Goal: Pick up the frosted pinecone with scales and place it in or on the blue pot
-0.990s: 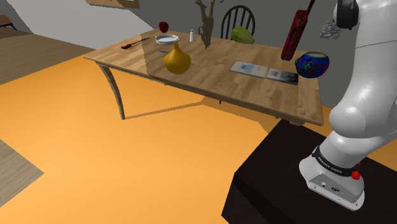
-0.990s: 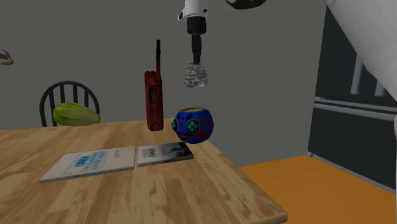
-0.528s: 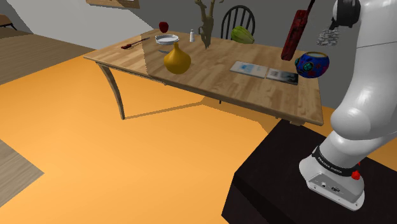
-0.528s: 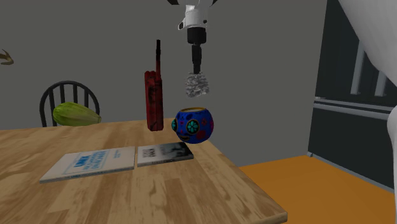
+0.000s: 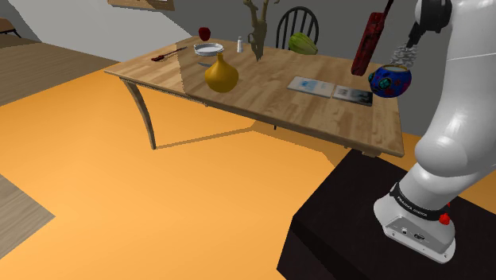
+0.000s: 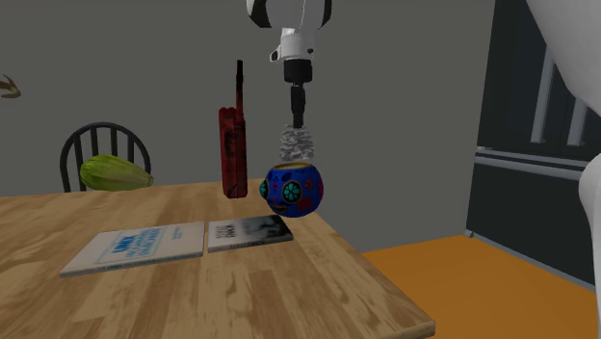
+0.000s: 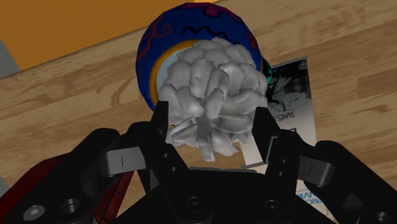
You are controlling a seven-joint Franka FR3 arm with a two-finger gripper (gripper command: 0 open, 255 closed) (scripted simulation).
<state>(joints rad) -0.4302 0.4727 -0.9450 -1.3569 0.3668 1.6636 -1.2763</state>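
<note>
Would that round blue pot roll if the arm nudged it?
The blue pot bulges like a ball and meets the table on a narrow base, so a sideways nudge would probably rock or roll it. The pinecone held just above its opening looks light, so dropping it should barely disturb it.

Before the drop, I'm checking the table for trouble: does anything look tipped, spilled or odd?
Nothing is spilled or broken. One oddity: the red handset stands on end beside the blue pot, close to where the gripper holds the grey pinecone over the pot's mouth.
</note>
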